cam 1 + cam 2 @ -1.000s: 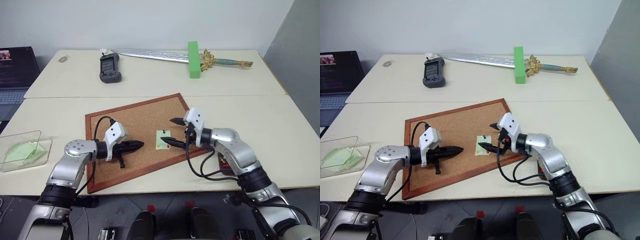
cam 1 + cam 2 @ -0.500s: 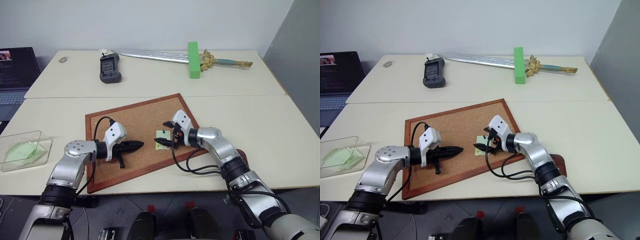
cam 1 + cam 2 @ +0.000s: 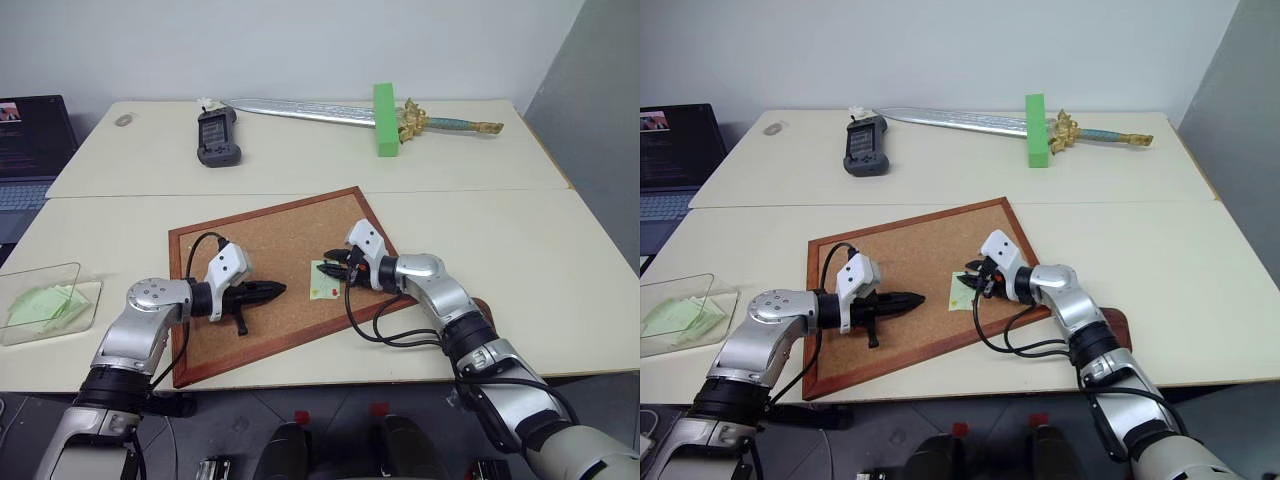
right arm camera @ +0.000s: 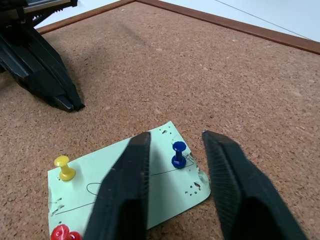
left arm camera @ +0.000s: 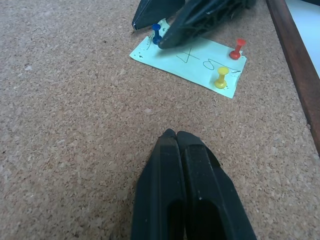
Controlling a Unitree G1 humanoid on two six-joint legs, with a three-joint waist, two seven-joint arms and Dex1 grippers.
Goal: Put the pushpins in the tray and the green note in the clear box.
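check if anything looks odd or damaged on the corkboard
The green note is peppered with small holes near its corners, and the corkboard lies skewed to the table edge. Nothing is spilled.

Pin corner crowded, open cork elsewhere

Right gripper (image 4: 175, 165) straddles blue pushpin (image 4: 178, 153) on green note (image 5: 192, 57); yellow pushpin (image 5: 220, 78) and red pushpin (image 5: 237, 48) stand close by. Bare corkboard (image 3: 270, 240) between note and left gripper (image 3: 278, 289). Raised wooden frame (image 5: 295, 65) borders the corkboard.
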